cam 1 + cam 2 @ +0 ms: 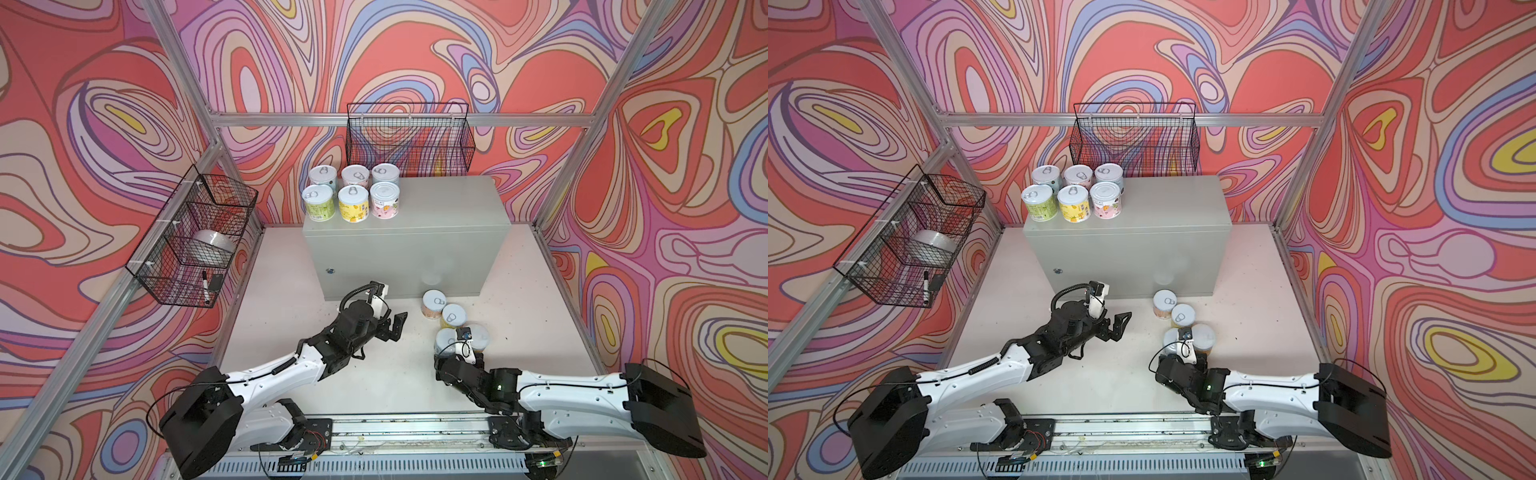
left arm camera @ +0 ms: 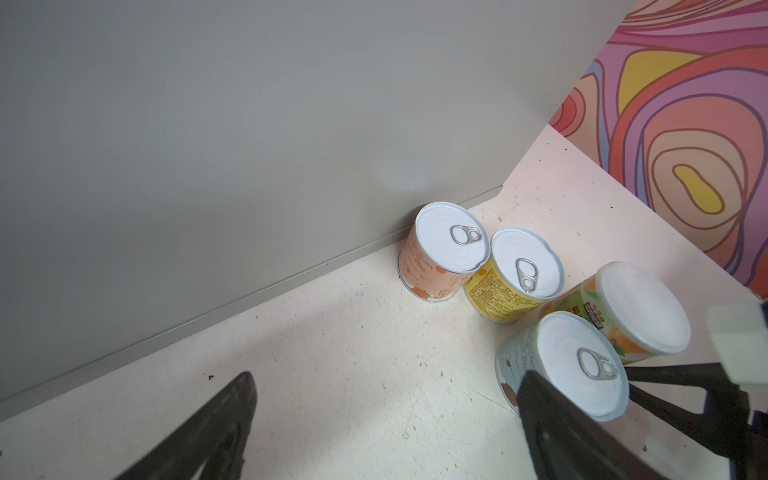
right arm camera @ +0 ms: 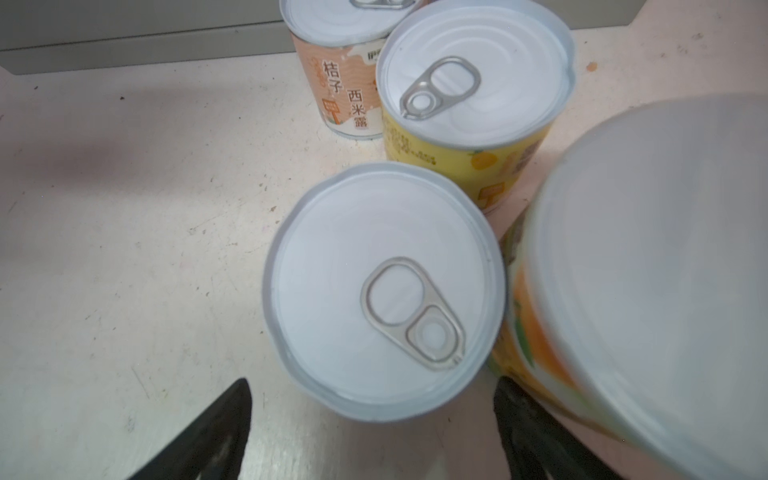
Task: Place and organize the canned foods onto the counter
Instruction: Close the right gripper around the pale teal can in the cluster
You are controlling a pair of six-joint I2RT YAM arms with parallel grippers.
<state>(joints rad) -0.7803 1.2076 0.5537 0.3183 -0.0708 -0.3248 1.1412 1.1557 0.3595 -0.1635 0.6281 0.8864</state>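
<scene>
- The left gripper point(image 1: 398, 328) is being held wide open and empty above the table point(image 1: 282, 332), in front of the counter point(image 1: 449, 208).
- The right gripper point(image 3: 372, 386) is being held wide open around a blue can point(image 3: 382, 291), without clamping it.
- Four cans point(image 1: 453, 318) are being shown on the table, and six cans point(image 1: 353, 193) in two rows on the counter.

Walls point(image 1: 415, 50) covered w/ red-pink swirl print; alu. frame point(image 1: 291, 119) fixed along them; wire baskets point(image 1: 409, 137) hung; floor point(image 1: 282, 291) pale, speckled.

Open tabletop point(image 1: 282, 320) beside four huddled cans point(image 1: 454, 314)
</scene>
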